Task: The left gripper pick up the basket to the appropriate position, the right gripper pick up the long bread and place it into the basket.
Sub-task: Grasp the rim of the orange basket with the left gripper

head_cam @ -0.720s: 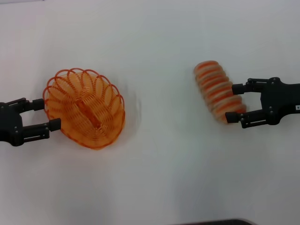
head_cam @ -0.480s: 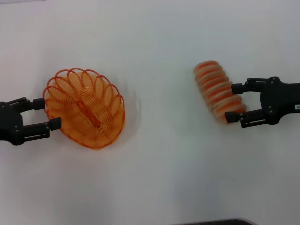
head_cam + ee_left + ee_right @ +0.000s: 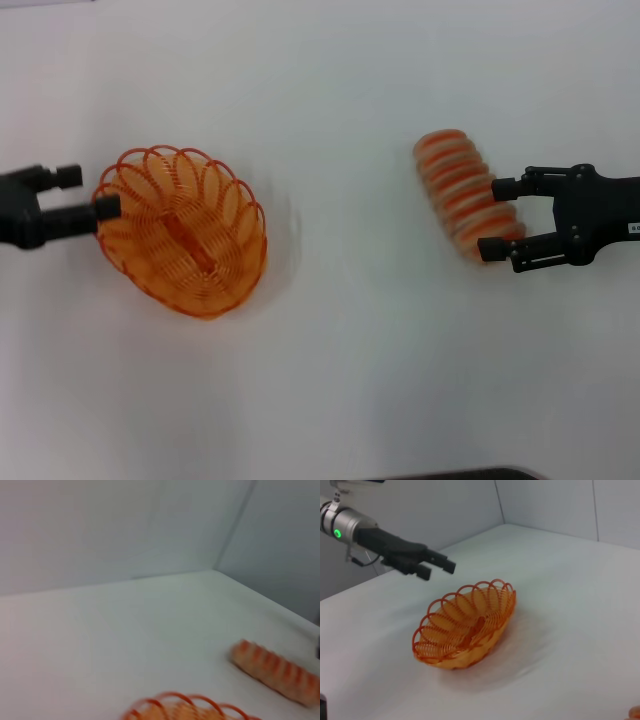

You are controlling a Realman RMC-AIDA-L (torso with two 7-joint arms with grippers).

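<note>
The orange wire basket (image 3: 180,230) sits on the white table at the left and holds nothing; it also shows in the right wrist view (image 3: 465,627) and at the edge of the left wrist view (image 3: 185,710). My left gripper (image 3: 85,191) is open and empty, at the basket's far left rim. The right wrist view shows it (image 3: 436,569) raised above the basket, not touching. The long bread (image 3: 465,195) lies on the table at the right and also shows in the left wrist view (image 3: 275,672). My right gripper (image 3: 497,218) is open, its fingers on either side of the bread's near right end.
The white table (image 3: 340,340) spreads between basket and bread. Pale walls stand behind the table (image 3: 545,505). A dark edge (image 3: 450,473) shows at the bottom of the head view.
My left gripper has moved away from the basket's near left rim toward its far left rim. The basket, the bread and my right gripper have stayed put.
</note>
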